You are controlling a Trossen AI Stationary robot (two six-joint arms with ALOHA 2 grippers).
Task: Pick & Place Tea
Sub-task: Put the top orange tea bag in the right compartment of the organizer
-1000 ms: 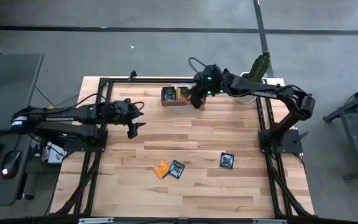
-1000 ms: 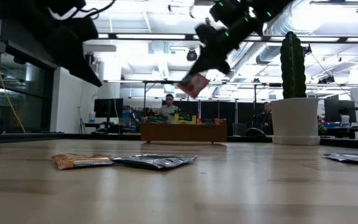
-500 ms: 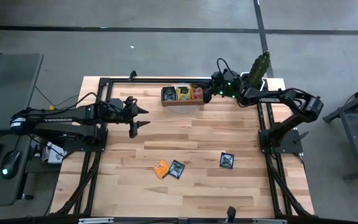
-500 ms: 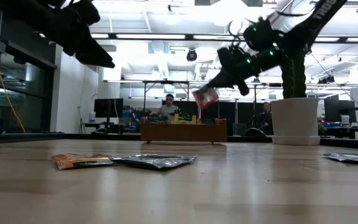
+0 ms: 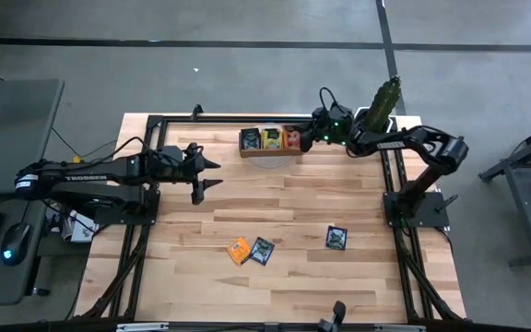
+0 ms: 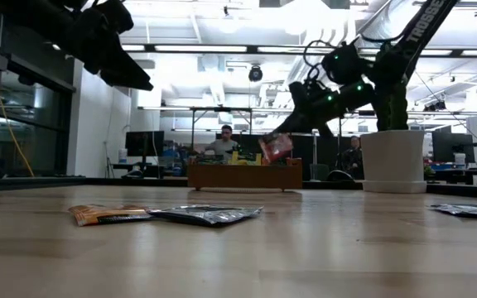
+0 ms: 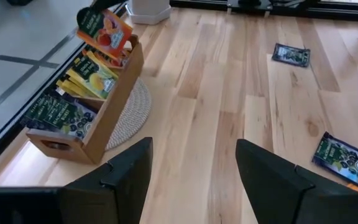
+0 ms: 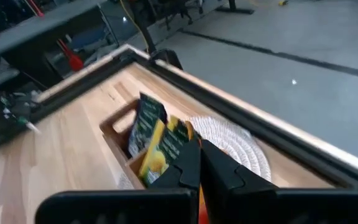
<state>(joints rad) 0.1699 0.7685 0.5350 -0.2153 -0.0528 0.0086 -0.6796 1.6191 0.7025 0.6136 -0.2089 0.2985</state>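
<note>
The right pincer [image 5: 308,140], seen from above, sits at the right end of the brown three-compartment wooden tray [image 5: 267,153] near the far edge of the pale wooden worktop [image 5: 275,194], its fingers pinched tight on an orange foil tea sachet [image 5: 293,139]. The left pincer [image 5: 208,173] hangs over the left part of the worktop with its fingers spread wide and nothing between them. Nearer the front lie an orange sachet [image 5: 238,250] and a dark sachet [image 5: 262,250] touching each other, and another dark sachet [image 5: 336,238] well apart to the right. A potted cactus [image 5: 383,100] stands at the far right corner.

From table height, the right pincer [image 6: 281,136] holds the orange sachet [image 6: 276,147] tilted just above the tray's [image 6: 243,175] right end; a person [image 6: 223,142] sits in the room behind.

The left wrist view looks past its own spread fingers [image 7: 122,174] at the tray [image 7: 104,118] on a round woven mat [image 7: 132,115], with dark, yellow and orange sachets in its compartments.

The right wrist view shows closed fingers [image 8: 188,165] over the tray [image 8: 120,146], dark and yellow sachets standing inside.
</note>
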